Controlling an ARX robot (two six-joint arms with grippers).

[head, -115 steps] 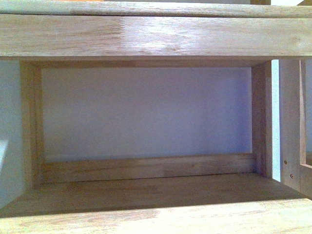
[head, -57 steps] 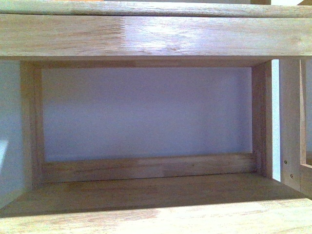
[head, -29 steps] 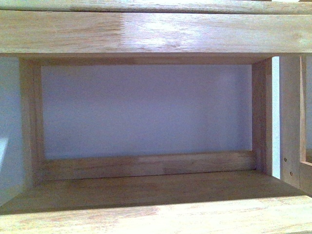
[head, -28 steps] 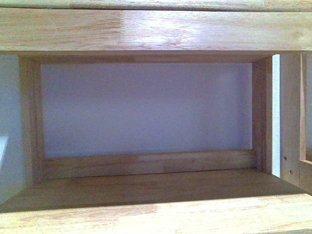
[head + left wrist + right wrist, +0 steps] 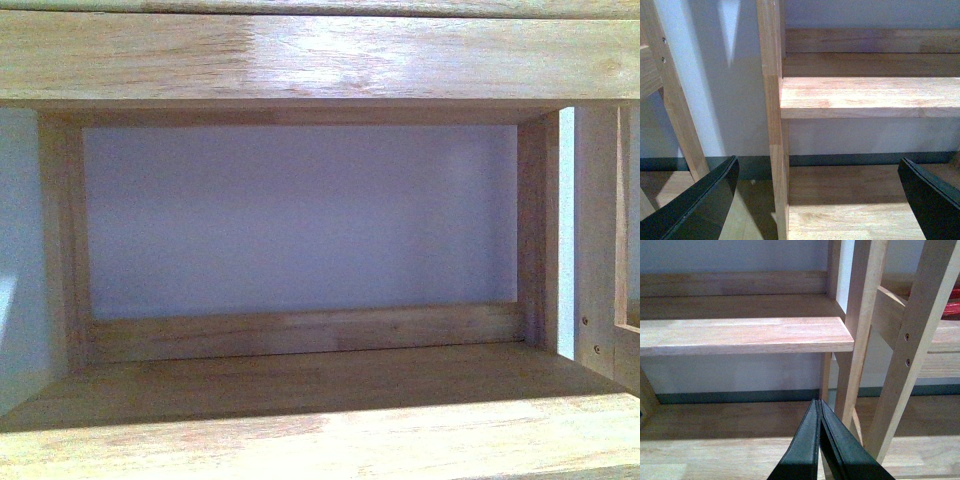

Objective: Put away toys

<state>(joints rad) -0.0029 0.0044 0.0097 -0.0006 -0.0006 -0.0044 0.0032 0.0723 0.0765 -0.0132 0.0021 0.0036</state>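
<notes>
Probably a home room: wooden shelving [image 5: 320, 55] against a pale wall [image 5: 300, 215].

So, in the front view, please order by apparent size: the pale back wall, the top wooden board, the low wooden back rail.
pale back wall
top wooden board, nearer the camera, so flattered
low wooden back rail

Soft daylight fills all three views, none dim. In the front view a pale glare streak lies across the light wooden upper shelf board [image 5: 320, 55], and below it the rear half of the light wooden lower shelf board [image 5: 320, 420] sits in shadow while its front edge is sunlit. The picture is slightly grainy. Both wrist views show similar sunlit bands and soft shadows.
</notes>
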